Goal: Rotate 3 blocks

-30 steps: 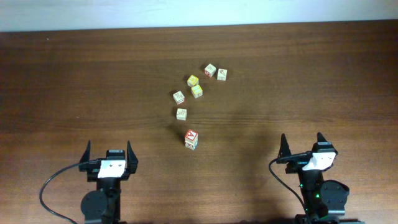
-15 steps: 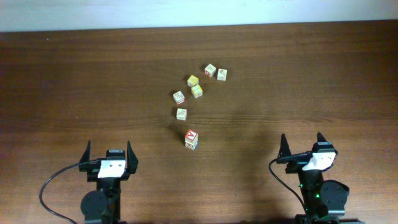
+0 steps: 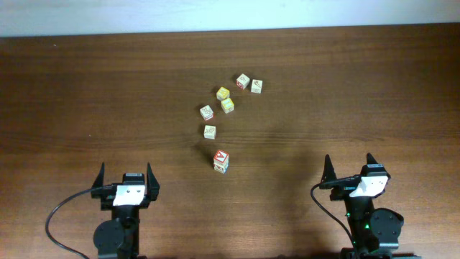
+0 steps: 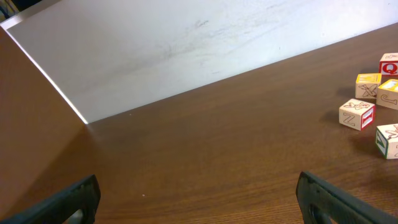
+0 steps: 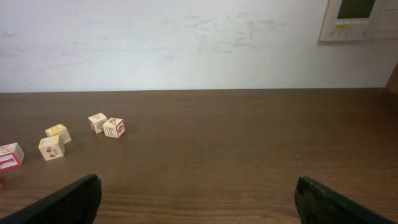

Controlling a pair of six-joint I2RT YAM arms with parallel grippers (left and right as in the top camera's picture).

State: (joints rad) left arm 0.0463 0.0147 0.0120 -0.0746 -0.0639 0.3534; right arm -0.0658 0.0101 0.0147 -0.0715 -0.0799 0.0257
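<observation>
Eight small wooden blocks lie in a loose cluster at mid-table. Nearest me is the red-framed block (image 3: 221, 160) with a red letter, stacked on another block. Behind it are a cream block (image 3: 210, 132) and another cream block (image 3: 207, 112). Two yellow-faced cubes (image 3: 226, 100) and two more cream cubes (image 3: 249, 83) sit farther back. My left gripper (image 3: 125, 171) is open at the front left, well short of the blocks. My right gripper (image 3: 348, 162) is open at the front right. The left wrist view shows cream blocks (image 4: 357, 114) at its right edge and empty open jaws (image 4: 199, 205).
The wooden table's far edge (image 3: 230, 30) meets a white wall. In the right wrist view the cubes (image 5: 114, 128) lie far left, with bare wood between the fingers (image 5: 68, 202). A wall panel (image 5: 357, 18) hangs at the upper right.
</observation>
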